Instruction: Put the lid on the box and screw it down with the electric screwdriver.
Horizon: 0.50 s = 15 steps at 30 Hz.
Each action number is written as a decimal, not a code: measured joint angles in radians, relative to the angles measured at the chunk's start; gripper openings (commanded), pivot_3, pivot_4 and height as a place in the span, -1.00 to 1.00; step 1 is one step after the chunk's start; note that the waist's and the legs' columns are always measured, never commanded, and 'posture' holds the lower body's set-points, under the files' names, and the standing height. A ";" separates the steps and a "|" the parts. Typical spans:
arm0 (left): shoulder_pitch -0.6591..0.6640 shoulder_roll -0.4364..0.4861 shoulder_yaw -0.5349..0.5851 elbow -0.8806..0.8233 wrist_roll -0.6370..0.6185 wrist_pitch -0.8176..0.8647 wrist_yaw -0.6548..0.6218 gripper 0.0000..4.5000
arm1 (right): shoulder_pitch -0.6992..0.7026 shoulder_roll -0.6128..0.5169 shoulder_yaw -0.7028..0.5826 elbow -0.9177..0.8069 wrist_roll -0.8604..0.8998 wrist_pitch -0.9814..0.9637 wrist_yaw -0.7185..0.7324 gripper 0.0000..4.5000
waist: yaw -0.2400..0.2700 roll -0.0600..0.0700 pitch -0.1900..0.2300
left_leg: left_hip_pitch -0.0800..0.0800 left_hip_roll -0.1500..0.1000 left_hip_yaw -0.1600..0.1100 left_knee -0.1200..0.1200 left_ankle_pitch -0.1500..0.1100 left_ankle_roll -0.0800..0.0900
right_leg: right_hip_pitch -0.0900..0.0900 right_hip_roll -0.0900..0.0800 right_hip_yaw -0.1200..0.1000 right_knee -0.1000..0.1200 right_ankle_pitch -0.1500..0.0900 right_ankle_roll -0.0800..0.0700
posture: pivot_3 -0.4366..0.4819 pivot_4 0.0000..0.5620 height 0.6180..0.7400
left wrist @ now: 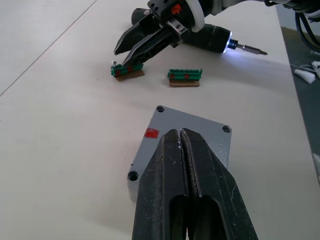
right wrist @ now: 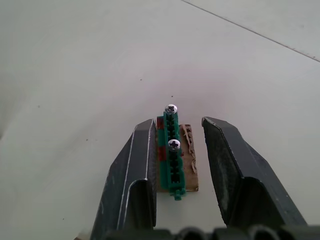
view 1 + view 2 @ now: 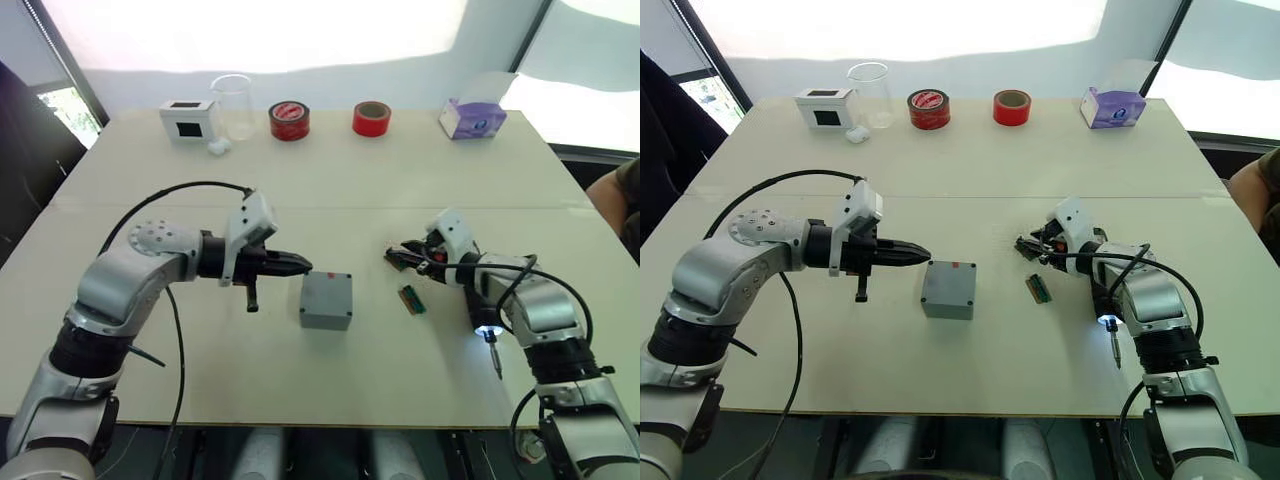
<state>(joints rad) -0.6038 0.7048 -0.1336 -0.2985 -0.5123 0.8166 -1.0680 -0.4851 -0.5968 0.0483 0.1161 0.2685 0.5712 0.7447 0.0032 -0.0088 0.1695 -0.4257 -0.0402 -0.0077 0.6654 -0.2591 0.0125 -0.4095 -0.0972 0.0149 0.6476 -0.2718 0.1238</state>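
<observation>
The lid [image 1: 186, 135] already sits flat on the box [image 3: 326, 301] mid-desk, just beyond the left gripper [image 1: 181, 137] with its fingers pressed together, while the right gripper [image 2: 176, 131], partly open, straddles a green screw holder [image 2: 172, 155] whose small, slippery screws probably need pinching by the head.

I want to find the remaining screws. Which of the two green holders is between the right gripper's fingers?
The holder farther from the box, carrying two silver screws, sits between the open right gripper. The other holder lies apart, nearer the box.
</observation>
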 measured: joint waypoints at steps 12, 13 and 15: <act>0.001 0.000 -0.007 0.001 0.002 -0.005 0.004 -1.00 | 0.010 -0.004 -0.009 -0.033 0.009 0.049 0.009 -0.41 | 0.001 0.000 0.000 | 0.000 0.000 0.000 0.000 0.000 0.000 | 0.000 0.000 0.000 0.000 0.000 0.000 | -0.05 -0.47 1.00; 0.001 0.000 -0.010 0.001 0.002 -0.008 0.004 -1.00 | 0.011 -0.004 -0.013 -0.034 0.010 0.053 0.008 -0.41 | 0.001 0.000 0.000 | 0.000 0.000 0.000 0.000 0.000 0.000 | 0.000 0.000 0.000 0.000 0.000 0.000 | -0.05 -0.47 1.00; 0.001 0.000 -0.011 0.001 0.003 -0.015 0.004 -1.00 | 0.014 -0.004 -0.019 -0.038 0.012 0.059 0.007 -0.41 | 0.001 0.000 0.000 | 0.000 0.000 0.000 0.000 0.000 0.000 | 0.000 0.000 0.000 0.000 0.000 0.000 | -0.05 -0.47 1.00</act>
<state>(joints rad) -0.6026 0.7049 -0.1451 -0.2972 -0.5094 0.8018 -1.0643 -0.4711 -0.6012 0.0290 0.0783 0.2803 0.6301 0.7519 0.0043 -0.0088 0.1695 -0.4257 -0.0402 -0.0077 0.6654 -0.2591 0.0125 -0.4095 -0.0972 0.0149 0.6476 -0.2717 0.1238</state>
